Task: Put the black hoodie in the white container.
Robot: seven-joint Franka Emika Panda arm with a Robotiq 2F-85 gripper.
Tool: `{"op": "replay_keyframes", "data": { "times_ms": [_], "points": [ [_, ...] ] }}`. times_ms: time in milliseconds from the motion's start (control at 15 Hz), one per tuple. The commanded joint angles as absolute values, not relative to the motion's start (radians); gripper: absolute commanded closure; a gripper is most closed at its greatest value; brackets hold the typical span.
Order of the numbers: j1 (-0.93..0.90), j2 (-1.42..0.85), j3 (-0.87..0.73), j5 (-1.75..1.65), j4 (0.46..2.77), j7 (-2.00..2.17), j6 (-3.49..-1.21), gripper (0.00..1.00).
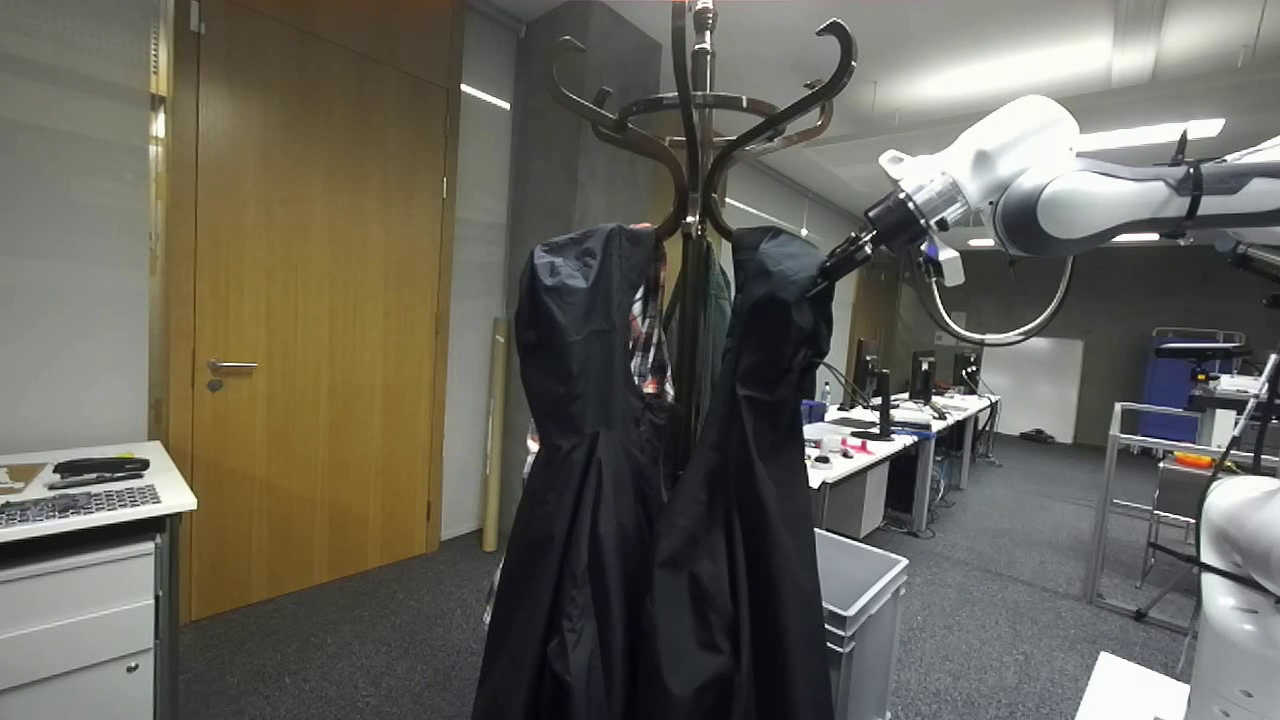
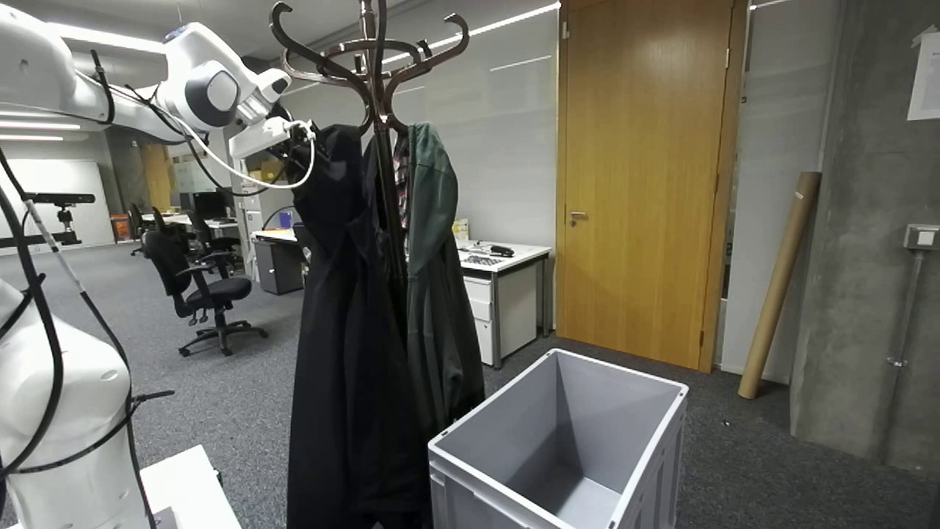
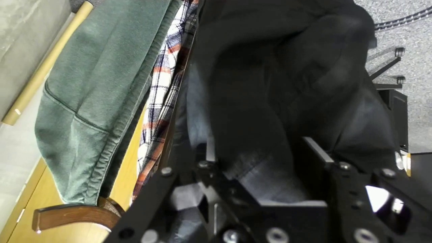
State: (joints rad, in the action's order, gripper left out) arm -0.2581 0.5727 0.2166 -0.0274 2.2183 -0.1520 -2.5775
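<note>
The black hoodie (image 1: 755, 470) hangs from the coat rack on the arm's side, narrow at its hood and wider below. It also shows in an exterior view (image 2: 341, 308) and fills the middle of the wrist view (image 3: 249, 94). My gripper (image 1: 824, 280) is at the hood, high on the rack; it shows partly hidden in an exterior view (image 2: 294, 150). In the wrist view my gripper (image 3: 265, 150) has its fingers apart, with a fold of black fabric between them. The white container (image 2: 617, 389) stands on the floor beside the rack, partly hidden in an exterior view (image 1: 868, 640).
The dark coat rack (image 1: 697, 150) has curved hooks above my gripper. Another black garment (image 1: 575, 420) hangs beside the hoodie. A green garment (image 2: 433, 213) and a plaid shirt (image 3: 158, 87) hang on the rack too. A white cabinet (image 1: 80, 610) stands by the door.
</note>
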Motion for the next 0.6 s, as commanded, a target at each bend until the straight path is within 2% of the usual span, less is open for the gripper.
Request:
{"op": "replay_keyframes", "data": {
  "times_ms": [0, 267, 333, 533],
  "points": [
    [-0.244, 0.56, 0.223, -0.06, 2.178, -0.134, -2.575, 0.64],
    [-0.261, 0.587, 0.208, -0.043, 2.175, -0.146, -2.547, 0.96],
    [-0.262, 0.6, 0.207, -0.042, 2.174, -0.145, -2.527, 0.99],
    [-0.264, 0.639, 0.204, -0.034, 2.174, -0.137, -2.457, 1.0]
  ]
}}
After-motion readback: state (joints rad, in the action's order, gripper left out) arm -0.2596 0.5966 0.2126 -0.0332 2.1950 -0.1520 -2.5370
